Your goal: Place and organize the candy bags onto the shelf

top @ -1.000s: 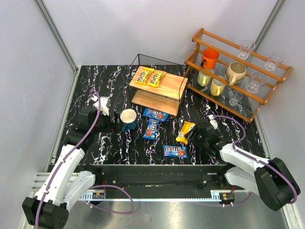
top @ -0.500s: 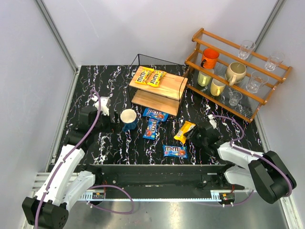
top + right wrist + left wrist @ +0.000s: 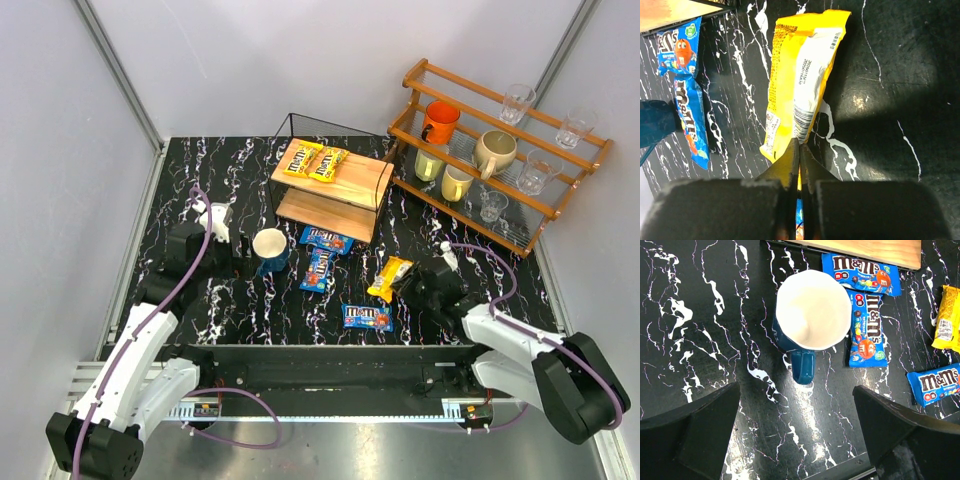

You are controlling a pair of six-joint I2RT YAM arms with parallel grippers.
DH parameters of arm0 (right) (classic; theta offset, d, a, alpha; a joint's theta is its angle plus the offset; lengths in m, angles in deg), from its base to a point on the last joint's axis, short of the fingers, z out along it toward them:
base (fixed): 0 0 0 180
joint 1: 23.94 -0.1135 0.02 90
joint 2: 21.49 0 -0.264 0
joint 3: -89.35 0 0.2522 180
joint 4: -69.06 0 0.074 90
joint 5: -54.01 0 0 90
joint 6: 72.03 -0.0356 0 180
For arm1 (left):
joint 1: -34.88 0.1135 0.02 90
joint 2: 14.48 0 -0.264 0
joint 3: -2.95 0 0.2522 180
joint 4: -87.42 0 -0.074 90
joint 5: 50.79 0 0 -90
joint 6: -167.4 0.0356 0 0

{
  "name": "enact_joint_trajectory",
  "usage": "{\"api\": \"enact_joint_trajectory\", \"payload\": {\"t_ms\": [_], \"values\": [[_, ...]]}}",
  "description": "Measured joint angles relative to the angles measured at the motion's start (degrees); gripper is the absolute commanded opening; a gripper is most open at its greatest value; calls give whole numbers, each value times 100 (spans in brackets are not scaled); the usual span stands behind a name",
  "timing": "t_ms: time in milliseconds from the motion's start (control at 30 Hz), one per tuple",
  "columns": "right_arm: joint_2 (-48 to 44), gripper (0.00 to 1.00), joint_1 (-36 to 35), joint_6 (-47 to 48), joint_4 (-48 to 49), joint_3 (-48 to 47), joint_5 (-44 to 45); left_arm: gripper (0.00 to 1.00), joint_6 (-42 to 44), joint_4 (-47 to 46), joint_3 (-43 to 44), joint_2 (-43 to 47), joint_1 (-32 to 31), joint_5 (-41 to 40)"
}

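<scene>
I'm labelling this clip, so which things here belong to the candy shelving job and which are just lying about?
Job: shelf, two yellow bags on it, three blue bags on the table, yellow bag pinched by the right gripper.
Lying about: blue mug, wooden rack with mugs and glasses.

white arm links [image 3: 135, 350] with black joints [image 3: 185, 245], purple cables [image 3: 176, 290] trailing along both, blocky black fingers [image 3: 695, 430].
</scene>
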Motion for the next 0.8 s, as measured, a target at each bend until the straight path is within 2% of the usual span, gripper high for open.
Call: {"api": "enact_joint_trajectory", "payload": {"t_ms": [333,467,800], "values": [[-715,0,0,503,-1054,-321,155,99,0,4,0,0,-13,-2],[-846,0,4,876,-1744,-898,203,99,0,7,0,0,-17,-2],[-492,0,13,1849,-3289,-2527,-46,99,0,20,0,0,-20,-17]]}}
